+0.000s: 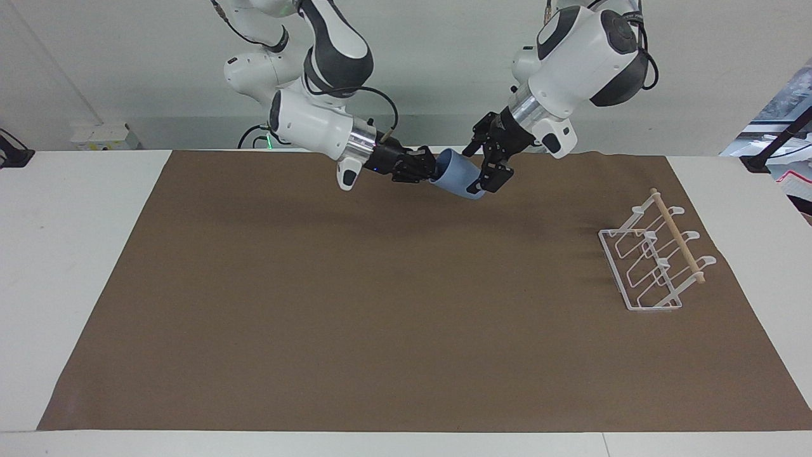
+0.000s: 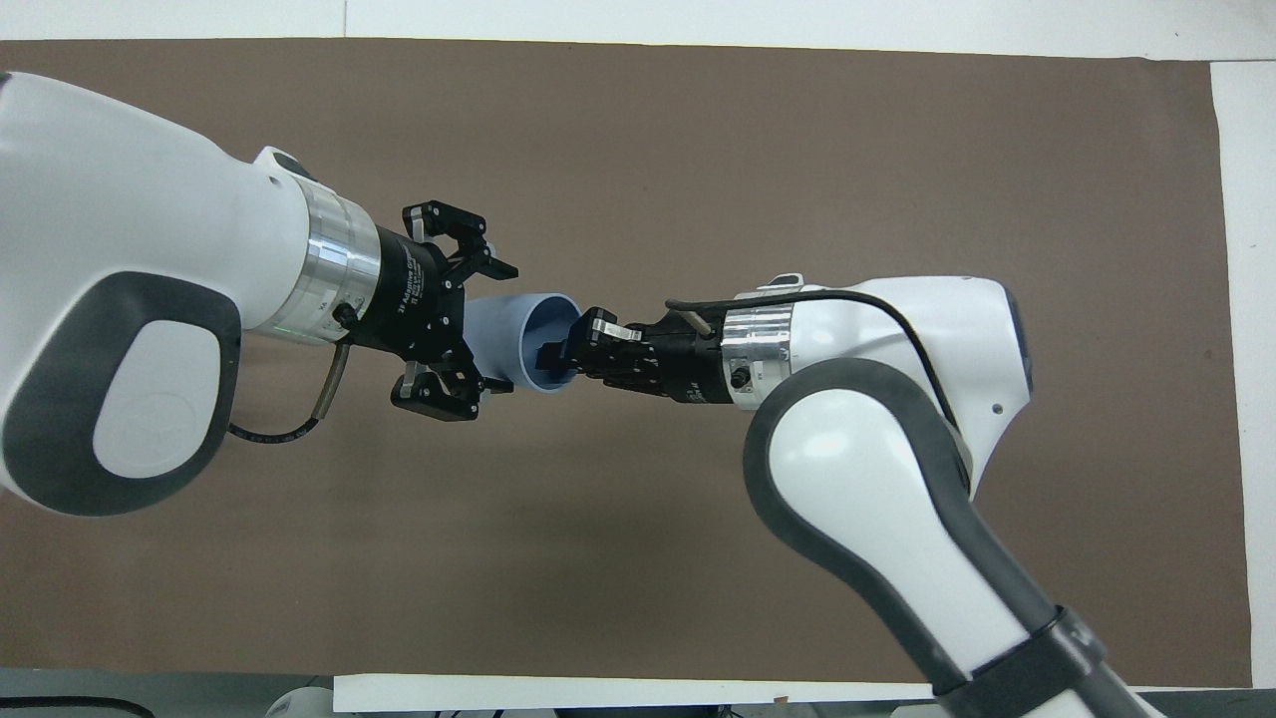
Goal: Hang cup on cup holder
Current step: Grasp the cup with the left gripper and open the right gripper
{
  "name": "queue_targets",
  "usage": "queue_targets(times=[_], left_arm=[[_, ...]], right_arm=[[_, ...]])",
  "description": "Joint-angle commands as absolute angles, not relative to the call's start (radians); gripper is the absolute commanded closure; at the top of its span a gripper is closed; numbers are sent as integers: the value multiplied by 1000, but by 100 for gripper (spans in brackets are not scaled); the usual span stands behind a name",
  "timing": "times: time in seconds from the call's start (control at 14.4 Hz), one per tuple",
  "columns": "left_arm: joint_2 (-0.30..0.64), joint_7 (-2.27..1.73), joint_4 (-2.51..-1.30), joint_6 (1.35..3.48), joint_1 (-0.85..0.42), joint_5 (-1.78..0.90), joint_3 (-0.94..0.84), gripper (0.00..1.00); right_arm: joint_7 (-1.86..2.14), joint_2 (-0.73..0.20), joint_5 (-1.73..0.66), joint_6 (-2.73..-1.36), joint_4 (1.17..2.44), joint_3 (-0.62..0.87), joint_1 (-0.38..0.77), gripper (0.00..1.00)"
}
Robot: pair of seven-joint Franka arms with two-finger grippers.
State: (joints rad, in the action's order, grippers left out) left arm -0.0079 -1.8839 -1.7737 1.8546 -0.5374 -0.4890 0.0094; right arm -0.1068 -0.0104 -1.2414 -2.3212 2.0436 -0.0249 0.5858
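Observation:
The light-blue cup hangs in the air on its side over the middle of the mat, also seen in the overhead view. My right gripper is shut on the cup's rim, one finger inside the mouth. My left gripper is open, its fingers on either side of the cup's closed end; whether they touch it I cannot tell. The white wire cup holder with its wooden dowel stands at the left arm's end of the table, hidden under the left arm in the overhead view.
A brown mat covers most of the white table. Both arms meet over the middle of the mat.

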Motion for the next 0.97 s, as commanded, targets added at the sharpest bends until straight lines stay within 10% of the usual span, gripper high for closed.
queue_targets(times=[0.0, 0.14, 0.21, 0.49, 0.62, 0.9], left_arm=[[-17, -1868, -1827, 1898, -563, -500, 23, 0], [-8, -1858, -1841, 1904, -568, -500, 23, 17], [-11, -1844, -1851, 1898, -568, -500, 23, 99], [-11, -1833, -1864, 1901, -566, -497, 25, 100], [-11, -1815, -1864, 1894, -575, -444, 26, 100], [-5, -1813, -1858, 1821, -575, -124, 25, 100]], right_arm=[[-114, -3, -1267, -2324, 2051, -32, 597, 100], [-114, -5, -1267, -2325, 2051, -32, 597, 100], [-114, -5, -1267, -2326, 2051, -32, 597, 100], [-141, -5, -1267, -2329, 2046, -32, 588, 86], [-140, 6, -1246, -2345, 2046, -40, 586, 1], [-130, 58, -978, -2320, 2040, -43, 422, 1]])
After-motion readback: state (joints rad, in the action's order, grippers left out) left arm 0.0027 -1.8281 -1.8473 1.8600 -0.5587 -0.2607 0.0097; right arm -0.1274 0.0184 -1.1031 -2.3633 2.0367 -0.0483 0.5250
